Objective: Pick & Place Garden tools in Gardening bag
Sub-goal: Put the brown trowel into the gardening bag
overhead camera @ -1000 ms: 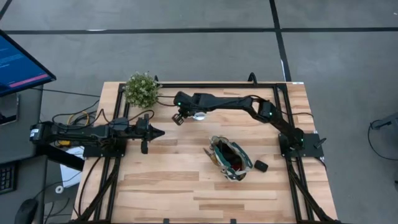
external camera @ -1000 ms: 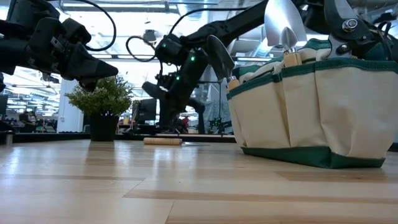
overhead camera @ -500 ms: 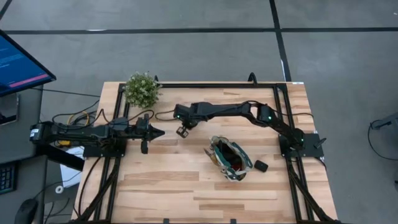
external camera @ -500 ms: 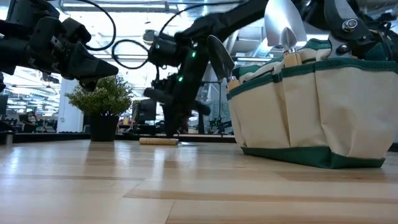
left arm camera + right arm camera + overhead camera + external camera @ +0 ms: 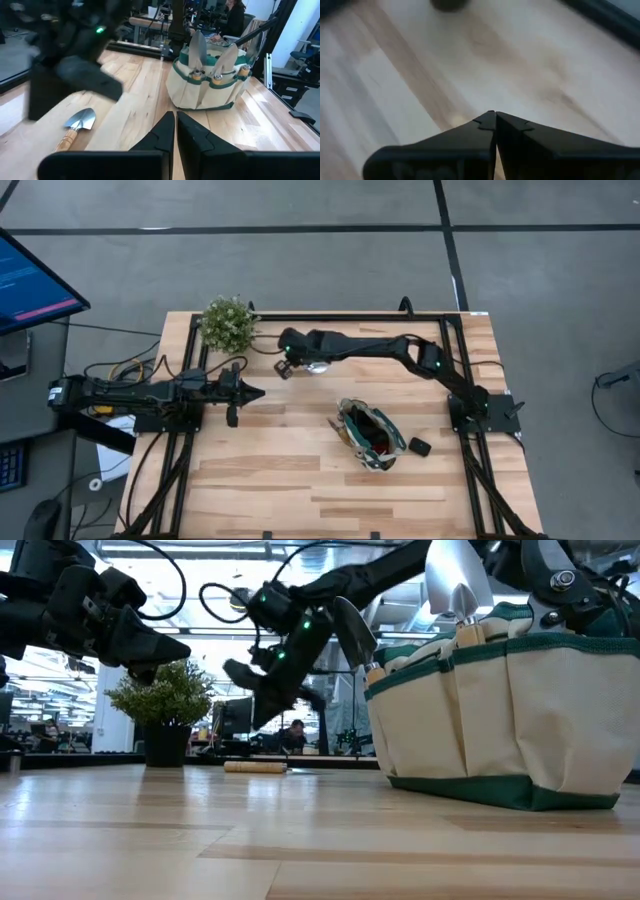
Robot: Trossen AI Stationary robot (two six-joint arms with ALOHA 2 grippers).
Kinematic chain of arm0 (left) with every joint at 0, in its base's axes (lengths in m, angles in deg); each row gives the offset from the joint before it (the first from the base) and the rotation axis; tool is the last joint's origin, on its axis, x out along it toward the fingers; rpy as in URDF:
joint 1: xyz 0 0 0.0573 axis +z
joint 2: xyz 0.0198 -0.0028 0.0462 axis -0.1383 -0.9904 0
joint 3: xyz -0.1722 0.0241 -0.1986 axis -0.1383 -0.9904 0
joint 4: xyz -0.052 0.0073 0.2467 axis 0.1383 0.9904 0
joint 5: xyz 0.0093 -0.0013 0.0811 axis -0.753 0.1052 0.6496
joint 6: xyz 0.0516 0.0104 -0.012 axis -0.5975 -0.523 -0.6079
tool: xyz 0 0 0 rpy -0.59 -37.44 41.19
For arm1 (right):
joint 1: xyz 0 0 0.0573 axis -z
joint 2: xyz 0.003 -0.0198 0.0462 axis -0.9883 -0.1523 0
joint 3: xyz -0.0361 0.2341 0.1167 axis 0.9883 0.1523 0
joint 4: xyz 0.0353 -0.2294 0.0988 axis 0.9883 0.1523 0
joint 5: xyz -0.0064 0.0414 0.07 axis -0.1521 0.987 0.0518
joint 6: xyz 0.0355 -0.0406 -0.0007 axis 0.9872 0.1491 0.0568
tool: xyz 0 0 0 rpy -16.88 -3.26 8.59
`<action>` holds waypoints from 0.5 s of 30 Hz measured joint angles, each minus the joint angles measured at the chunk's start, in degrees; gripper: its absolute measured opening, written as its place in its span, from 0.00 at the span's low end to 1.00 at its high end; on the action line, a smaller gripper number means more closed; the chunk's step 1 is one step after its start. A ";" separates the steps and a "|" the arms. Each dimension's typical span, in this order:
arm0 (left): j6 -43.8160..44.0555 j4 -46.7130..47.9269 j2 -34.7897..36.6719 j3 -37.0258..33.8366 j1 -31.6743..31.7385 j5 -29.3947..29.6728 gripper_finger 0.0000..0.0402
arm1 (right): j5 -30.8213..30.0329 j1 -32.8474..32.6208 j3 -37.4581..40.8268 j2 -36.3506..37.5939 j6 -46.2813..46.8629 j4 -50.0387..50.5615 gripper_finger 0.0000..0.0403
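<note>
A trowel with a silver head (image 5: 320, 366) and a wooden handle (image 5: 255, 767) lies flat on the table, also seen in the left wrist view (image 5: 75, 127). My right gripper (image 5: 284, 367) hangs shut and empty above its handle end, slanting down (image 5: 232, 670) (image 5: 495, 116). The beige gardening bag (image 5: 370, 436) with green trim stands upright on the table (image 5: 500, 730), with several tools in its pockets (image 5: 210, 75). My left gripper (image 5: 258, 393) waits shut and level at the table's left (image 5: 175, 120).
A potted plant (image 5: 228, 325) stands at the far left corner (image 5: 165, 705). A small black object (image 5: 420, 447) lies right of the bag. Bare wood (image 5: 270, 470) stretches across the near half of the table.
My right gripper dipped down and toward the near edge until its tip stood close to the table by the trowel's handle. It then rose and swung back toward the far edge. It stayed shut and took hold of nothing.
</note>
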 joint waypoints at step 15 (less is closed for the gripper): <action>0.02 -0.38 -0.02 0.00 -0.02 -0.02 0.04 | 5.07 -2.14 -0.14 -5.44 3.84 6.44 0.00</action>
